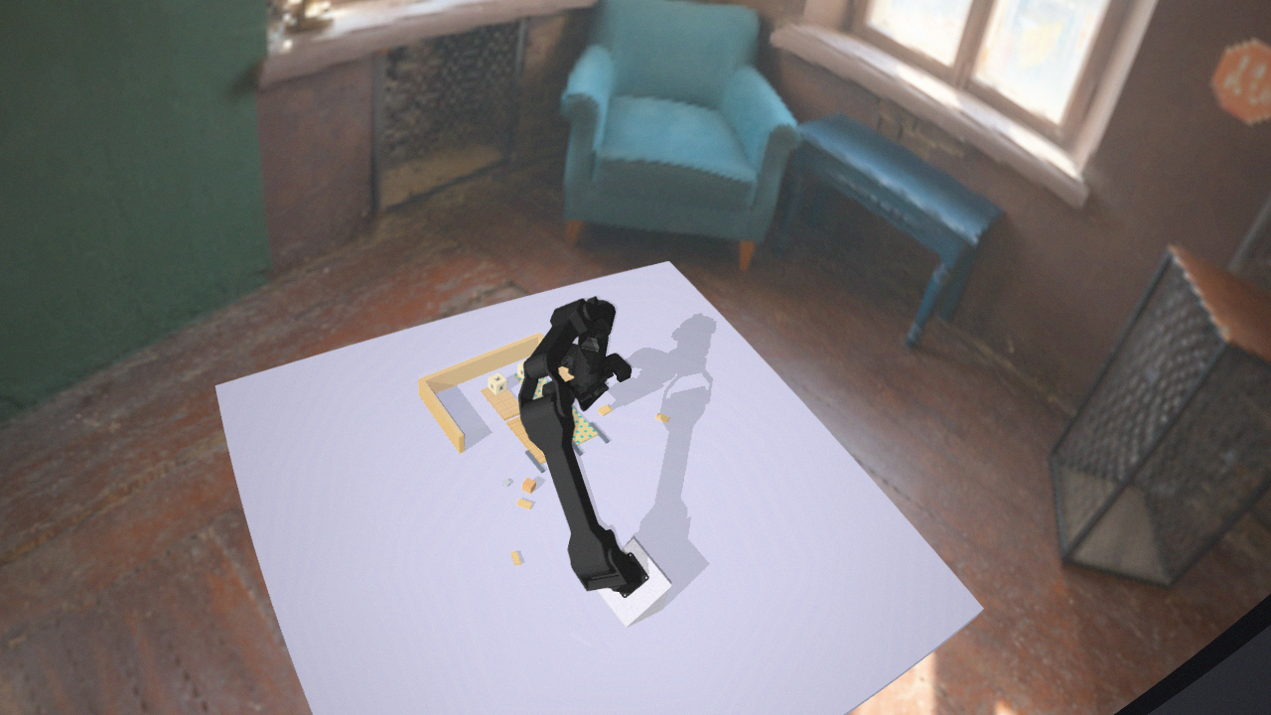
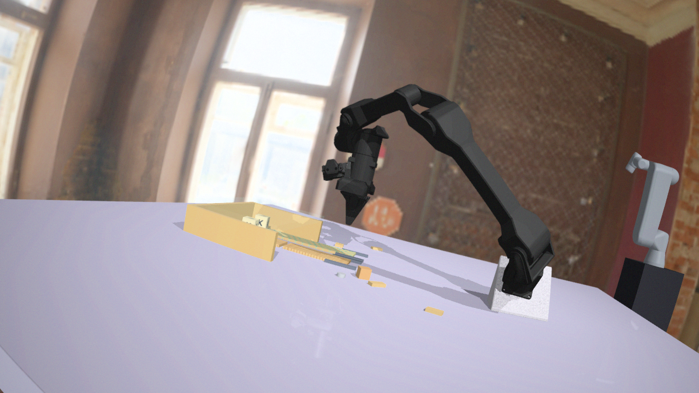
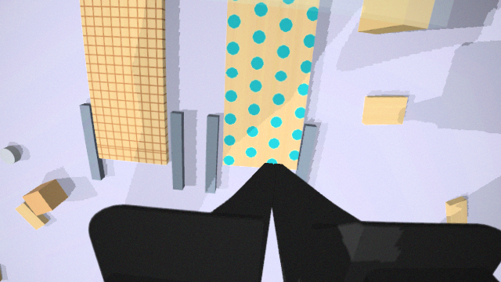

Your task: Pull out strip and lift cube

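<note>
My gripper [image 1: 584, 404] [image 2: 349, 223] [image 3: 272, 172] is shut and empty, pointing down, above the table. In the wrist view its tips overlap the near end of the dotted strip [image 1: 584, 432] [image 3: 268, 86], which has teal dots. The orange grid strip [image 1: 502, 402] [image 3: 126, 78] lies to its left; the top view shows a gap across it. One pale cube [image 1: 496, 382] stands on the grid strip's far part. A second pale cube [image 1: 520, 369] is partly hidden behind the arm. A letter K shows on a cube [image 2: 262, 221] in the exterior view.
A tan wall frame [image 1: 441, 417] [image 2: 229, 234] surrounds the strips' far ends. Slate bars [image 3: 177, 150] flank their near ends. An orange block [image 1: 528, 485] [image 2: 363, 272] [image 3: 45, 197], a grey disc [image 2: 341, 274] [image 3: 10, 155] and several tan blocks [image 1: 516, 557] [image 2: 433, 310] [image 3: 384, 110] lie around.
</note>
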You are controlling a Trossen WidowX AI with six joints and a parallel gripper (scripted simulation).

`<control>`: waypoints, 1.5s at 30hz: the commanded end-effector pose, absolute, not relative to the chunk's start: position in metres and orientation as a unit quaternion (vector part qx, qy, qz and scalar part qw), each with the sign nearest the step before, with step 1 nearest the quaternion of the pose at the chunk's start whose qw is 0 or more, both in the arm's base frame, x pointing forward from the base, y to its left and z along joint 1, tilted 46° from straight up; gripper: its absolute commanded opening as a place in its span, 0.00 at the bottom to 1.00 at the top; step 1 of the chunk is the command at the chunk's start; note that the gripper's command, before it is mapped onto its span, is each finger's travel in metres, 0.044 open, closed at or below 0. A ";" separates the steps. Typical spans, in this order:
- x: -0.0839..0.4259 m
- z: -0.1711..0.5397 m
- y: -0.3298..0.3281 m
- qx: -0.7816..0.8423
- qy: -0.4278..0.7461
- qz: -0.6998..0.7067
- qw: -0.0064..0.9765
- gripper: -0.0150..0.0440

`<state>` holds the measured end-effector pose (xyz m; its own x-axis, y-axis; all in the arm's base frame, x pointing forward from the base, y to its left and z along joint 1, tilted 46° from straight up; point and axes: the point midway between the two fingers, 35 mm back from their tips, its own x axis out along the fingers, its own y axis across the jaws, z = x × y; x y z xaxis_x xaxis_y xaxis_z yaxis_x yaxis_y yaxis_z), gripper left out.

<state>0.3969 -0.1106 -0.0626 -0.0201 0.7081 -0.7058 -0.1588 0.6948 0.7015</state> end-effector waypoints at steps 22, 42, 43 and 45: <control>0.395 -0.092 -0.078 0.219 0.637 0.327 0.662 0.25; 0.393 -0.103 -0.065 0.220 0.637 0.328 0.662 0.25; 0.393 -0.103 -0.065 0.220 0.637 0.328 0.662 0.25; 0.393 -0.103 -0.065 0.220 0.637 0.328 0.662 0.25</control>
<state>0.3926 -0.0660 -0.1036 -0.0296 0.7114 -0.7022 -0.1569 0.6905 0.7061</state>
